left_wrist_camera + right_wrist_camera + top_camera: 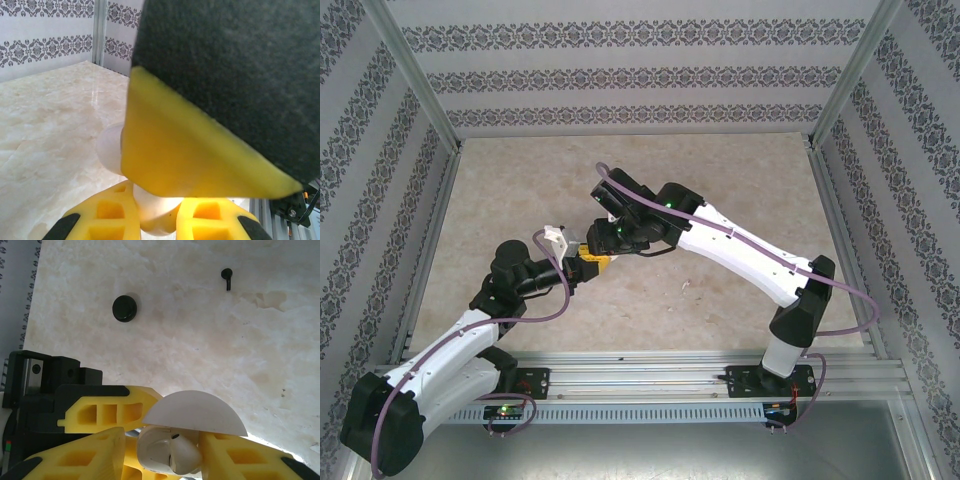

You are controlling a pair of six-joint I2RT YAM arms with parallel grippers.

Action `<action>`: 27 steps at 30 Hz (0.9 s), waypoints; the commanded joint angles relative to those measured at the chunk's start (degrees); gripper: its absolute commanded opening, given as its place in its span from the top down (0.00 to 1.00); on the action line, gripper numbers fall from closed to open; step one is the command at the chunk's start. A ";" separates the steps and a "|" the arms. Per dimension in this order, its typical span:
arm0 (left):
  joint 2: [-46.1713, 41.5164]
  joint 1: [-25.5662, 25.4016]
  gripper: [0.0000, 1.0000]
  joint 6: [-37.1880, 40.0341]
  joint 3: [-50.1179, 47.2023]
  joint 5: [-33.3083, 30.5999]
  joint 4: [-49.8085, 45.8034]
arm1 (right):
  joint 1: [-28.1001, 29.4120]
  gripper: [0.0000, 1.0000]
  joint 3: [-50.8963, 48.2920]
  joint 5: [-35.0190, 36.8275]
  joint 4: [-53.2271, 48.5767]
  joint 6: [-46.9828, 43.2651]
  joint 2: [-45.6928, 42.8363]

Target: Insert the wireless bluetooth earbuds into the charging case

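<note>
left gripper (156, 210) clamped on the open charging case (165, 457); right gripper (167, 447) part-open astride it, gripping nothing we can see. stemmed black earbud (227, 277) and round black object (124, 308) lie on counter (200, 340) beyond, right arm nearer.

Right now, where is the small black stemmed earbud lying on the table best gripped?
Probably by its round head, straight down from above, jaws closing across it: the small black stemmed earbud lies flat on the beige marble-patterned table, and its stem looks too thin to pinch.
</note>
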 commanded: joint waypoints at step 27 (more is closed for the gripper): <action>1.15 -0.80 1.00 -4.24 -1.39 4.09 7.31 | 3.14 0.62 6.48 2.61 -2.13 -5.46 2.83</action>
